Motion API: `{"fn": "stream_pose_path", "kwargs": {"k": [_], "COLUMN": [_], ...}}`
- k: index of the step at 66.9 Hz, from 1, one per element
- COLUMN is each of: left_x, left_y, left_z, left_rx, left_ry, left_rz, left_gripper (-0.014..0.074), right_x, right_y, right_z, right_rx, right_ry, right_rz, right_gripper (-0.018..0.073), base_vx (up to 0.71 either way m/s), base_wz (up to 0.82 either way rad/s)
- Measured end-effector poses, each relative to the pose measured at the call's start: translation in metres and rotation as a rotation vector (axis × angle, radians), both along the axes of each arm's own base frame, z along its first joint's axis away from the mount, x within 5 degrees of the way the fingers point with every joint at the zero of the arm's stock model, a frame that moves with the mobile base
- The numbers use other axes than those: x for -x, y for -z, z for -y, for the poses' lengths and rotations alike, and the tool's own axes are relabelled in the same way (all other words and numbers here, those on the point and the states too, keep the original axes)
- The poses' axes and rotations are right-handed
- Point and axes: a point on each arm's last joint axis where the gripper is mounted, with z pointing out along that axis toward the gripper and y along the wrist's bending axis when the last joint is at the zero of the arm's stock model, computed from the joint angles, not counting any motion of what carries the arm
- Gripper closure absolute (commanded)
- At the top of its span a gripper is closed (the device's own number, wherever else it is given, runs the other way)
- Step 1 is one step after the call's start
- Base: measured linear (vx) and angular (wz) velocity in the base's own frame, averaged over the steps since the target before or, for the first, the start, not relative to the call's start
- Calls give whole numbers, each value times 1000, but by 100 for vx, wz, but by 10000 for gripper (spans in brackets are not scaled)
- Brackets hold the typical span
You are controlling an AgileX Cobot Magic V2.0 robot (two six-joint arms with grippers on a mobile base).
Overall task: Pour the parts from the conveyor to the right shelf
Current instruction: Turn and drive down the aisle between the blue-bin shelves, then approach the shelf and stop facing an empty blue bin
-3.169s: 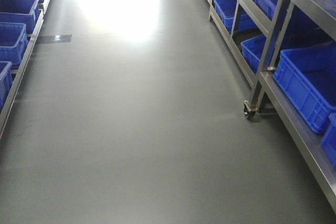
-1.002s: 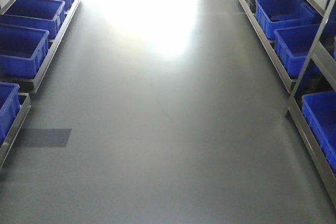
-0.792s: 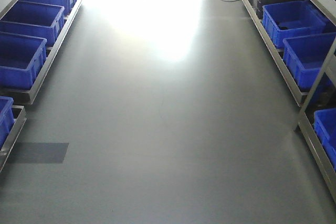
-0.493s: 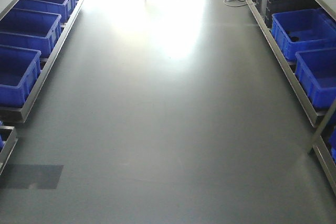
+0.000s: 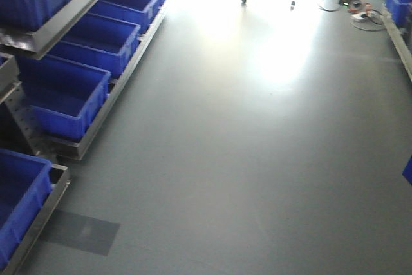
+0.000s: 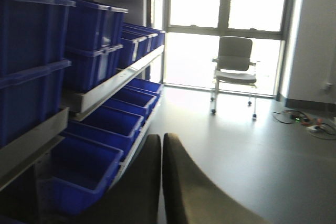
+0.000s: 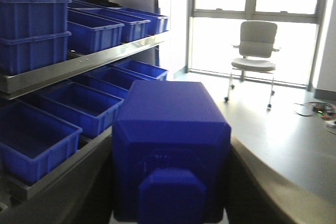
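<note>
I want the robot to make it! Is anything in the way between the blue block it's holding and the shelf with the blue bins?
Nothing visible. The blue block sits in the right gripper, and only bare grey floor lies between it and the shelf of blue bins.

Open floor [image 5: 257,159] beside rack [image 5: 84,6] of blue bins [image 5: 67,98]

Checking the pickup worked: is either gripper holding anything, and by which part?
The right gripper holds the blue block by its left and right sides; the left gripper is shut, empty.
</note>
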Motion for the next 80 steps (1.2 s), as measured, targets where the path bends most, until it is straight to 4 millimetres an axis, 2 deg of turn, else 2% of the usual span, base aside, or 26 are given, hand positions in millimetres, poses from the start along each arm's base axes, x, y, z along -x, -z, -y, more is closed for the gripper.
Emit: {"fn": "stream_pose_path", "kwargs": {"k": [80], "left_x": [0], "left_y": [0], "left_z": [0], "left_rx": [0], "left_ry": [0], "left_rz": [0], "left_gripper": [603], "right_x": [0], "right_y": [0], "right_z": [0], "right_rx": [0], "right_ry": [0], "right_rz": [0], "right_gripper": [564], "base_vx": [22], "base_wz": [81]}}
